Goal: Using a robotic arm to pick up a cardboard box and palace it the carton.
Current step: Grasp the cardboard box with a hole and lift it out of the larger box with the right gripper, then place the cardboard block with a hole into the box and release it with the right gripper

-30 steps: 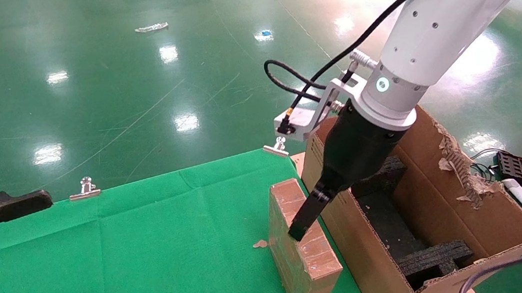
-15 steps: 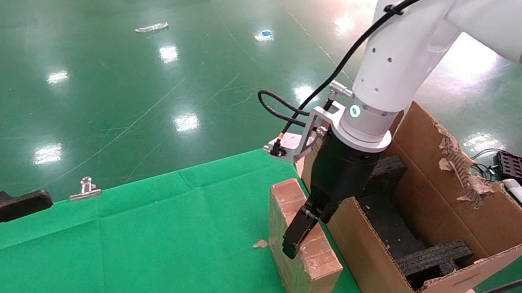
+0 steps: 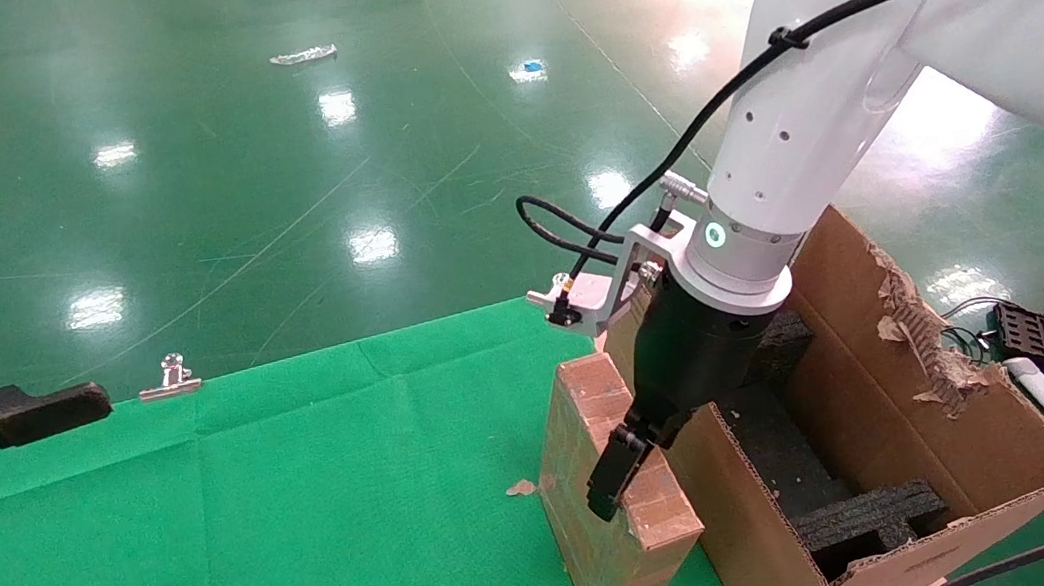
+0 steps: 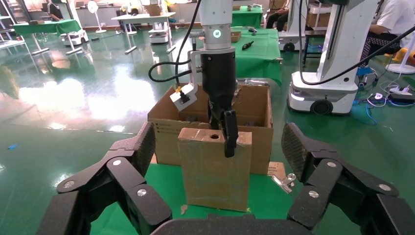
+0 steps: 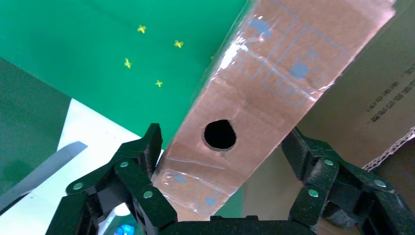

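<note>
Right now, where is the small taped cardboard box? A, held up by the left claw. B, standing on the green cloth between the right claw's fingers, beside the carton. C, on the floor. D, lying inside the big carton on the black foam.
B: the cardboard box stands on the green cloth beside the carton, with the right claw straddling its top.

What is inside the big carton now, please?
Inside the carton black foam inserts are visible. The right gripper, straddling the cardboard box, and the near wall cover part of the interior.
</note>
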Controlling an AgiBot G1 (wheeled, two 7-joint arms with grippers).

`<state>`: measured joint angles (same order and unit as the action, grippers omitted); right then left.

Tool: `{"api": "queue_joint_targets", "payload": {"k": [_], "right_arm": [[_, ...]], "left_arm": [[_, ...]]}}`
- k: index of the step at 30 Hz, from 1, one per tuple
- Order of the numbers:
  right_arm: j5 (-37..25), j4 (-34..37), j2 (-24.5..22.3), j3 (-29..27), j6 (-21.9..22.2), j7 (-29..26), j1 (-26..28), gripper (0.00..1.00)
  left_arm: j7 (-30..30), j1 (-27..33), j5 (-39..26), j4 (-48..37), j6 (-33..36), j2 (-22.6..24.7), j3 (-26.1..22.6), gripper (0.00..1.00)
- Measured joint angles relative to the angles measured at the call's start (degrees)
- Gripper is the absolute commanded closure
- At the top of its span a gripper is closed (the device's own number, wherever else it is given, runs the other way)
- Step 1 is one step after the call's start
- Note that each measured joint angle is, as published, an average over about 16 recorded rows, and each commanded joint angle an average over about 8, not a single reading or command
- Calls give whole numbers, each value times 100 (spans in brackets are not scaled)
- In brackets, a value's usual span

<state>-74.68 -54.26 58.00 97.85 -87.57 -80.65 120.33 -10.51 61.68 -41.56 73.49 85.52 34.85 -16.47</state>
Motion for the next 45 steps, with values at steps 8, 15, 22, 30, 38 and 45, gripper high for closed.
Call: {"api": "queue_joint_targets", "payload": {"k": [8, 15, 22, 30, 38, 45], "right_arm": [[-34, -123, -47, 47, 20, -81, -22, 100], [-55, -152, -98, 53, 48, -70, 2, 100], [-127, -299, -334, -91, 331, 109, 235, 100], [-215, -661, -1096, -535, 1068, 594, 787, 100], [-551, -751, -2022, -869, 1583, 959, 1409, 100], [-1120, -560, -2607, -805, 1481, 909, 1773, 100]], "left_arm": [[2, 1, 2, 0, -1, -1, -3, 100], [3, 1, 4, 0, -2, -2, -6, 100], [4, 2, 6, 0, -4, -3, -8, 100], [6, 2, 8, 0, -5, -5, -11, 100], [7, 3, 10, 0, -6, -6, -14, 100], [8, 4, 11, 0, -7, -7, -16, 100]]}}
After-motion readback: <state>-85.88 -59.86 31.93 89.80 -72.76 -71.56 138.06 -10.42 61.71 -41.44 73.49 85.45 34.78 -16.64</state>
